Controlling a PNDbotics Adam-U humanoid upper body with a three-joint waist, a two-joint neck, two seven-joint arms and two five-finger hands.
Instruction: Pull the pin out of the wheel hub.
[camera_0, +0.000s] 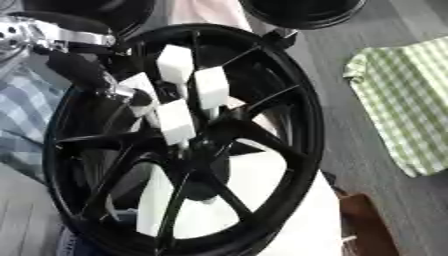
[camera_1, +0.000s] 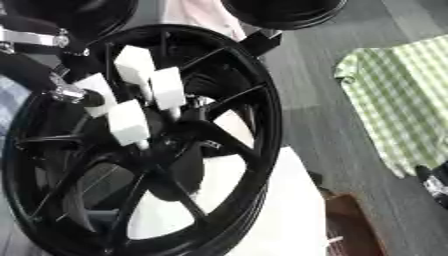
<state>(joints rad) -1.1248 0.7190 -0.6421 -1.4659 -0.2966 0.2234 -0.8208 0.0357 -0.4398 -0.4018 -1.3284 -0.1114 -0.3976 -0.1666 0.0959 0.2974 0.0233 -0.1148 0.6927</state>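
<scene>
A large black spoked wheel hub (camera_0: 293, 150) stands tilted on a white surface and fills the middle of both views. My left arm comes in from the upper left. My left hand (camera_0: 144, 102) reaches over the spokes, its black and silver fingers (camera_0: 211, 86) at the leftmost of four white blocks on stems around the hub's centre (camera_0: 206, 145). A dark and silver part at the right edge of the right eye view may be my right hand (camera_1: 435, 181); too little of it shows.
A green checked cloth (camera_0: 407, 100) lies on the grey floor to the right. A blue checked cloth (camera_0: 22, 120) is at the left. Two more black wheels (camera_0: 302, 12) sit at the top. A brown object (camera_0: 367, 225) lies at the bottom right.
</scene>
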